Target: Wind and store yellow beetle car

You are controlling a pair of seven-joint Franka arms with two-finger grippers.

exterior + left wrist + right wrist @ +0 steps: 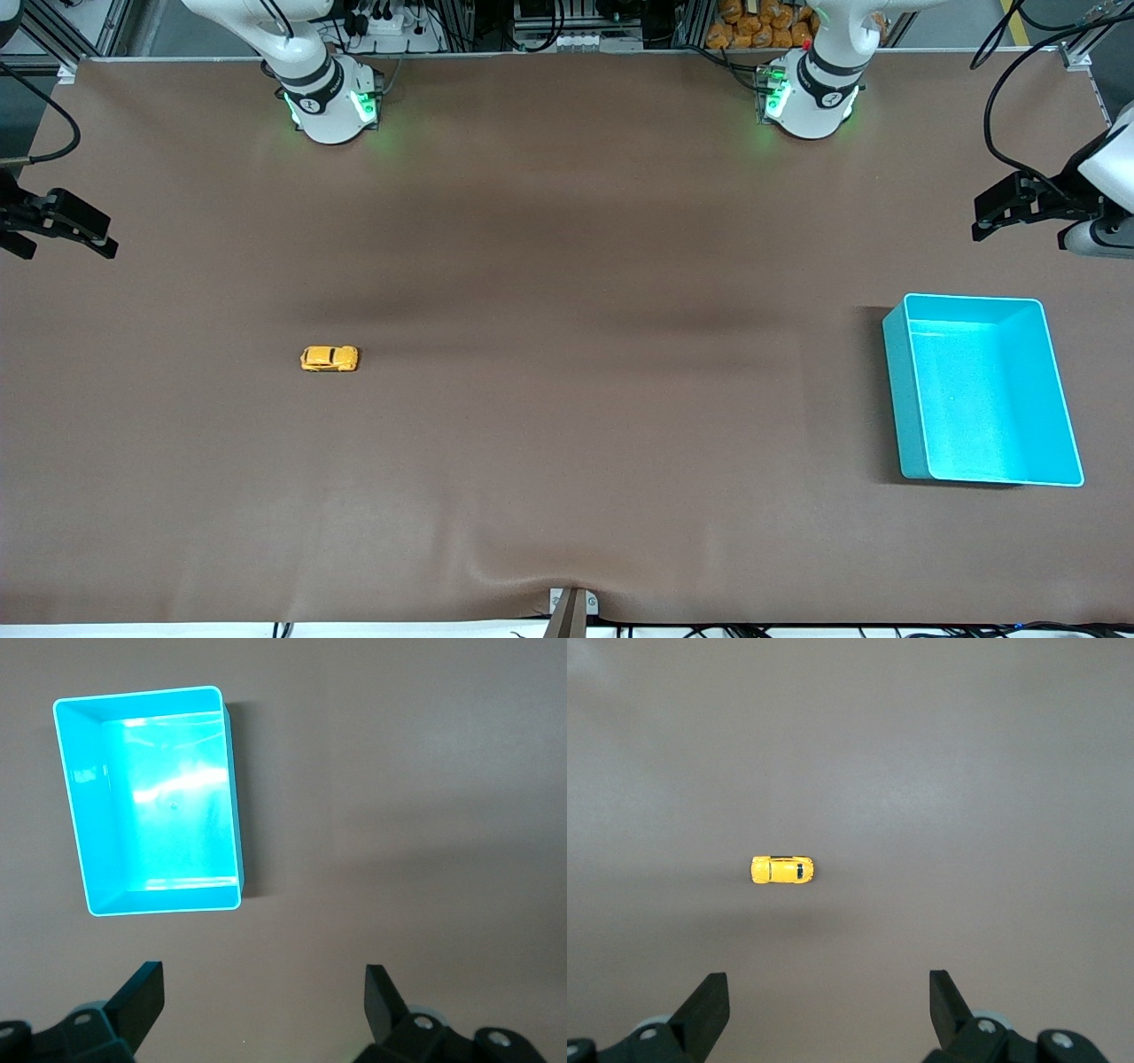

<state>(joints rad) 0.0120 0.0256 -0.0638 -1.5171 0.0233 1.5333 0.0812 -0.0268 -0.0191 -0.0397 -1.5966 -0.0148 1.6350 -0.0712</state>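
Note:
The yellow beetle car (330, 358) stands on its wheels on the brown table, toward the right arm's end; the right wrist view shows its roof (782, 870). My right gripper (104, 237) hangs high over that end's table edge, open and empty (828, 988), well apart from the car. The turquoise bin (904, 399) sits empty toward the left arm's end, also seen from the left wrist (232, 797). My left gripper (979, 217) hovers over the table edge at that end, open with nothing between its fingers (263, 983).
A brown mat (567, 266) covers the table, with a small wrinkle at the edge nearest the front camera (571, 585). The two arm bases (330, 102) (811, 97) stand along the edge farthest from that camera.

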